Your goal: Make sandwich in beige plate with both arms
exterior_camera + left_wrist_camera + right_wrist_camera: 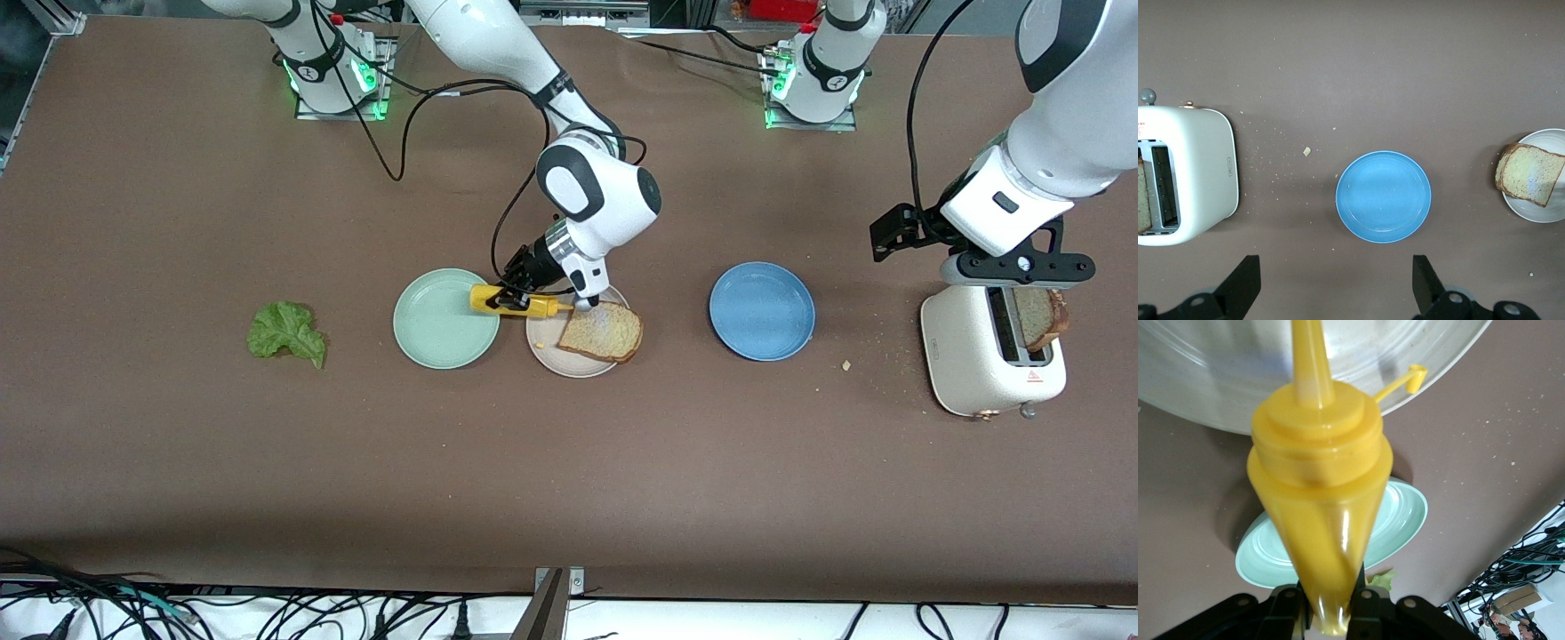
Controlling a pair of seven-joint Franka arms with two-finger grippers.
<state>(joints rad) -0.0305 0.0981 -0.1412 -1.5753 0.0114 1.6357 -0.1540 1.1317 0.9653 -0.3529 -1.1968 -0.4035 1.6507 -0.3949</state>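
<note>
Sandwich — status?

— Item one: bread slice (602, 332) lying on the beige plate (544, 342), between the green plate (436, 324) and the blue plate (762, 310). Item two: second bread slice (1040, 317) standing in the toaster (989, 356) at the left arm's end of the table. Item three: lettuce leaf (286, 332) on the bare table, toward the right arm's end, well apart from the plates.

Grippers?

— Right gripper (516, 295) clenched on a yellow sauce bottle (520, 303), held tilted, nozzle over the beige plate just beside the bread. Left gripper (1336, 293) released, fingers spread, above the toaster.

Step in hand?

— Saucing the bottom slice, by my reading. Next calls for the nozzle brought over the bread's face, then a squeeze; lettuce and the toaster slice are not yet placed.
</note>
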